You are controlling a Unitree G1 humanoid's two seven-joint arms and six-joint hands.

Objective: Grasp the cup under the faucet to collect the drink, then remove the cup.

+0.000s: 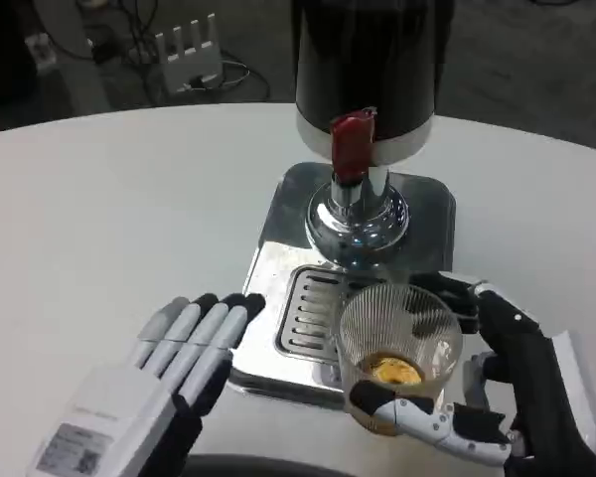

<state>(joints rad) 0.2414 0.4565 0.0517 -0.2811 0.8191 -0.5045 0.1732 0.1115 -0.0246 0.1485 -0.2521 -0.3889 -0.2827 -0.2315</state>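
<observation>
clear ribbed plastic cup (pixel 399 348) sits at the near right of the scene, held by the right hand (pixel 507 383): a white and black thumb wraps across its near side and dark fingers (pixel 455 296) reach round its far right side, so the hand is grasping the cup. a small pool of amber drink lies in the bottom of the cup. the cup is held in the air over the near right part of the slotted drip grate (pixel 313 313), which is set in the shiny steel base (pixel 278 260) of the drink dispenser (pixel 368 60). the dispenser's dark body stands at the far middle, with a red tap lever (pixel 353 144) on its front and a chrome faucet (pixel 358 214) below it; the cup is nearer than the faucet and slightly to its right.

the left hand (pixel 174 363) is held in the air at the near left, palm down, fingers stretched out straight and close together, holding nothing, its black fingertips raised near the left edge of the steel base. the dispenser stands on a white round table (pixel 109 219). beyond the far left edge of the table a white device with upright antennas (pixel 187 50) sits on the floor among cables.
</observation>
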